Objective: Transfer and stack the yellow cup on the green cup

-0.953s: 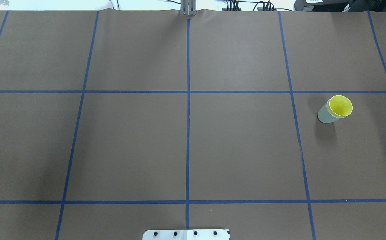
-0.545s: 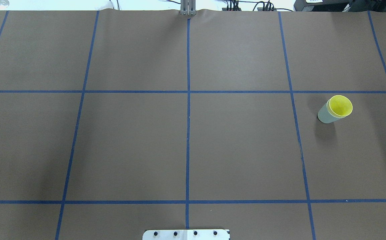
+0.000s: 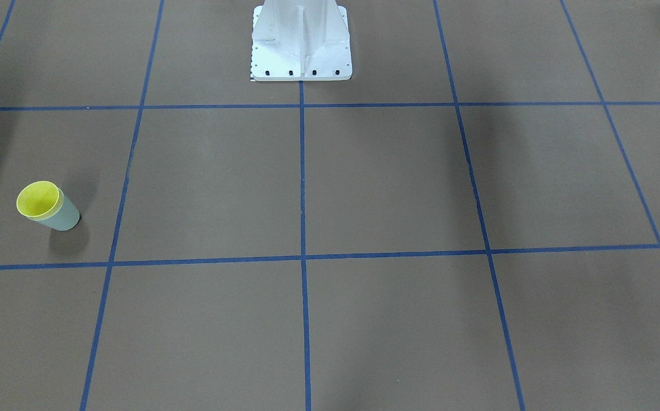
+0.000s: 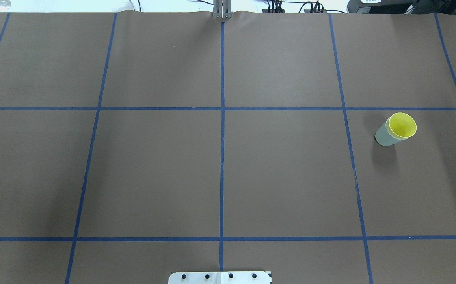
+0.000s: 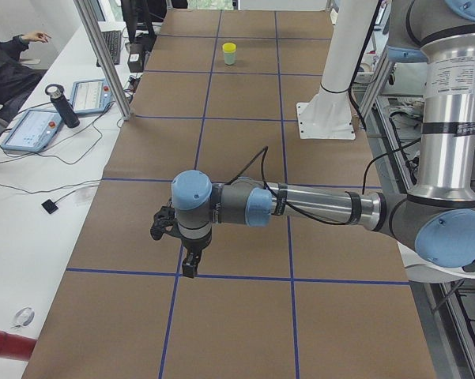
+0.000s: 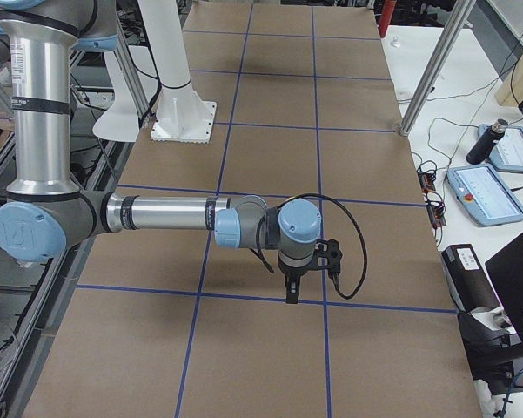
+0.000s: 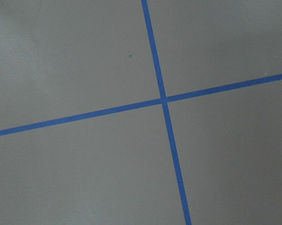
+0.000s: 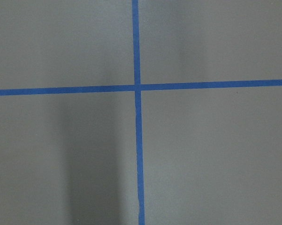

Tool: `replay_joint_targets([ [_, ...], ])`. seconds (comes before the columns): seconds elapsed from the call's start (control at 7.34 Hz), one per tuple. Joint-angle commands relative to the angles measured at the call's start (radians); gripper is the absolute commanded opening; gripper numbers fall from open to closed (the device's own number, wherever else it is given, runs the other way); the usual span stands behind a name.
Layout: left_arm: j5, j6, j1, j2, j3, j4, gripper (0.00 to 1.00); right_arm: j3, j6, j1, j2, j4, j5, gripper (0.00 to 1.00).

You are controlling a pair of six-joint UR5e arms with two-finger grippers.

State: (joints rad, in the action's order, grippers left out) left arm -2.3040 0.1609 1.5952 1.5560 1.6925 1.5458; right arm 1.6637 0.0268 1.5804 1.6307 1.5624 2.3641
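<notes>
The yellow cup (image 4: 402, 125) sits nested inside the green cup (image 4: 384, 136), upright on the brown table at the right in the overhead view. The pair also shows at the left in the front-facing view, yellow cup (image 3: 37, 200) in green cup (image 3: 66, 216), and far off in the exterior left view (image 5: 230, 53). My left gripper (image 5: 189, 271) shows only in the exterior left view, pointing down over the table far from the cups. My right gripper (image 6: 291, 296) shows only in the exterior right view, pointing down. I cannot tell whether either is open or shut. Both wrist views show only tape lines.
Blue tape lines (image 4: 222, 157) divide the brown table into squares. The white robot base (image 3: 301, 51) stands at the table's robot side. Operator desks with tablets and a bottle (image 5: 63, 106) flank the far edge, with an aluminium post (image 6: 431, 74) at the table's edge.
</notes>
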Motion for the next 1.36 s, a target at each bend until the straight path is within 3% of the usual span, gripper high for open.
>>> replay_joint_targets([
  [0.0, -0.002, 0.0, 0.0, -0.002, -0.001, 0.0, 1.0, 0.001, -0.001, -0.003, 0.003, -0.015, 0.001, 0.99],
  [1.23, -0.008, 0.011, 0.0, -0.01, -0.014, 0.002, 1.0, 0.002, -0.007, -0.003, 0.005, -0.015, 0.0, 0.99],
])
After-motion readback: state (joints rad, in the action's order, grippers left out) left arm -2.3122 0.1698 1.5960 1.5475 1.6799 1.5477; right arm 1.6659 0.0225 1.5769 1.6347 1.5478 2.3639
